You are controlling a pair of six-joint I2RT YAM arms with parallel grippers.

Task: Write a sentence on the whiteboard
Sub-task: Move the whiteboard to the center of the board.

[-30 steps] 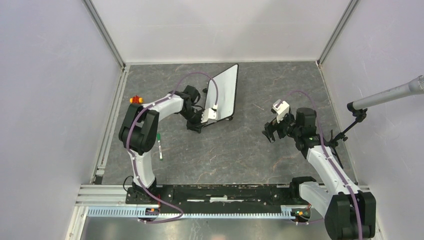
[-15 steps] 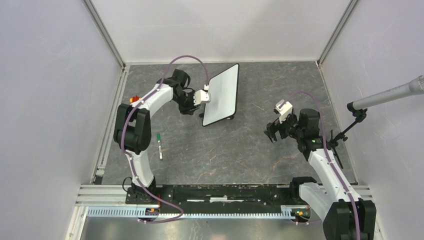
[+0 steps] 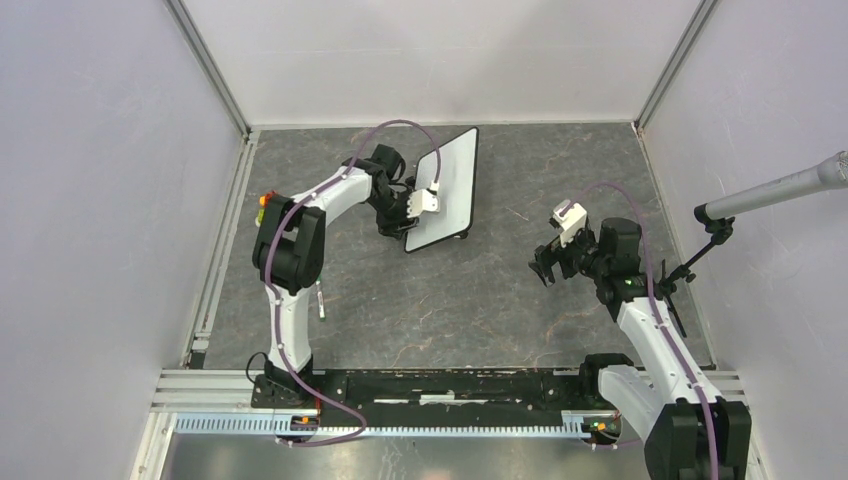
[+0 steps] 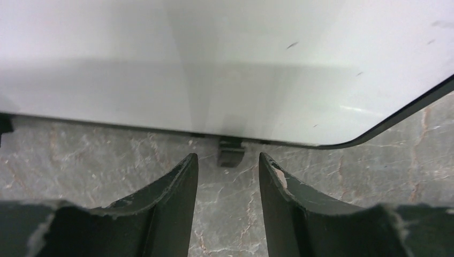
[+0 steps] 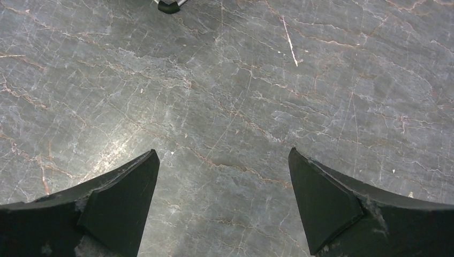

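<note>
Both spread, empty: left hand (image 4: 228, 158), right hand (image 5: 223, 151).

2 white arms (image 3: 282, 335) with black joints, purple cables (image 3: 400, 122), dark curved fingers (image 4: 171, 203).

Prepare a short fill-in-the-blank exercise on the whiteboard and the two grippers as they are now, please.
1. The whiteboard has ____ writing on its white surface.
2. The left gripper, holding nothing, faces the black-framed edge of the ____.
3. The right gripper hangs over the bare table with its fingers ____.

Missing words: no; whiteboard; open.
</note>
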